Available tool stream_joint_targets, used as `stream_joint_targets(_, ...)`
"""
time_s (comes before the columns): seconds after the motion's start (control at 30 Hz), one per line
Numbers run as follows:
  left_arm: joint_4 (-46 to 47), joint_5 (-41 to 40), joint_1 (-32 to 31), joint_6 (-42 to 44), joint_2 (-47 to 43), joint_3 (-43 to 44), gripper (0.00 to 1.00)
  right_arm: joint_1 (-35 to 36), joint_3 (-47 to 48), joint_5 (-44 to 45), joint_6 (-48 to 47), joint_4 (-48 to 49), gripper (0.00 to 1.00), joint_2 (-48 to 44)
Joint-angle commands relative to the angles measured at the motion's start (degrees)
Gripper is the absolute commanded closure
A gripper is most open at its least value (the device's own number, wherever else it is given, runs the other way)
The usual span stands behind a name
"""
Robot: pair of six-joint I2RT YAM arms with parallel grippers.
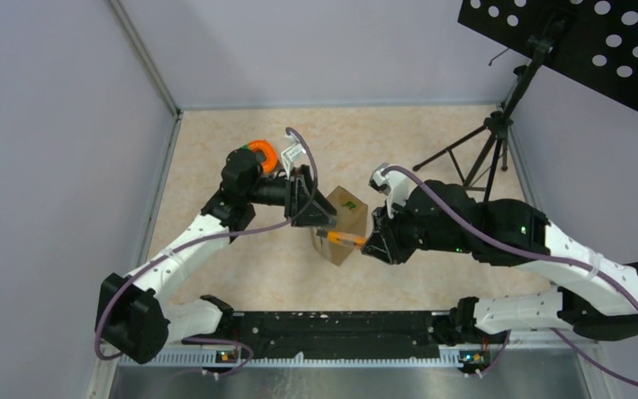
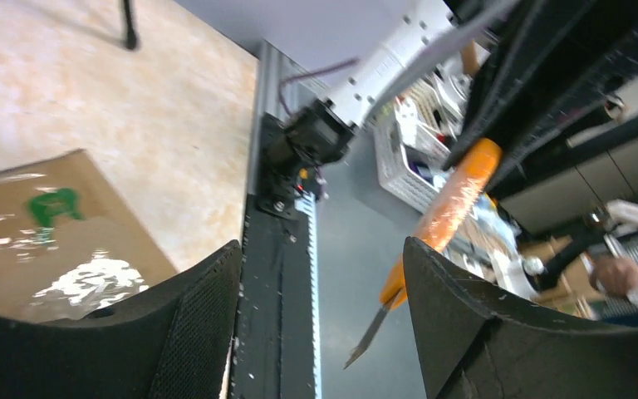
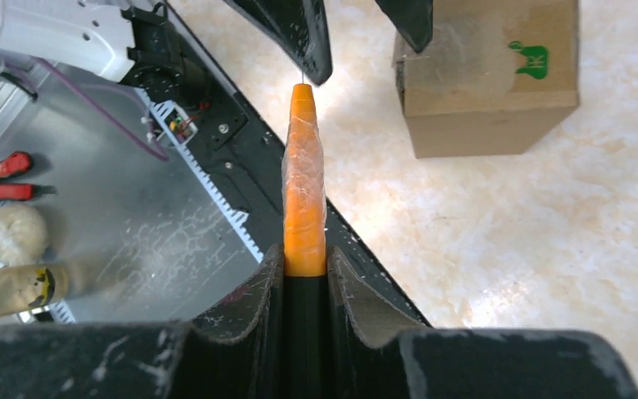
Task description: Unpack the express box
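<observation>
The express box [image 1: 348, 223], a small brown carton with a green mark on top, stands on the table's middle between both arms. My right gripper [image 1: 373, 243] is shut on an orange-handled knife [image 1: 341, 239], which points left across the box's near side. In the right wrist view the knife handle [image 3: 304, 183] is pinched between the fingers [image 3: 259, 287], with the box [image 3: 486, 83] beyond it to the right. My left gripper [image 1: 324, 218] hangs open at the box's left side. From the left wrist, the knife [image 2: 453, 204] passes by the right finger, untouched, and the box [image 2: 50, 241] lies at the left.
An orange ring-shaped thing [image 1: 263, 154] sits by the left wrist. A black tripod stand [image 1: 488, 141] stands at the back right under a perforated black board [image 1: 581, 37]. A black rail [image 1: 332, 328] runs along the near edge. Grey walls close in on both sides.
</observation>
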Motion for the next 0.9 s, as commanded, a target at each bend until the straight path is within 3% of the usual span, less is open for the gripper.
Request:
stream_joint_targets(0.0, -2.71, -10.25, 2.8, 0.08, -0.14, 4.6, 0.25, 0.16, 6.14, 5.15, -1.94, -5.54, 1.0, 1.7)
stream_joint_targets(0.13, -17.15, -27.45, 5.27, 5.8, -0.4, 9.53, 0.21, 0.2, 8.23, 6.73, -3.69, -7.72, 1.0, 4.59)
stream_joint_targets(0.27, -27.3, -37.39, 6.43, 8.88, 4.15, 13.1, 0.19, 0.17, 10.21, 8.6, -5.72, -8.45, 1.0, 7.87)
stream_joint_targets(0.57, -27.92, -33.84, 5.56, 10.53, 12.79, 13.74, 0.15, 0.15, 13.31, 11.07, -9.93, -8.07, 1.0, 13.31)
stream_joint_targets(0.87, -31.23, -36.14, 1.72, 11.29, 17.23, 12.99, 0.17, 0.2, 14.92, 11.04, -12.31, -7.81, 1.0, 15.82)
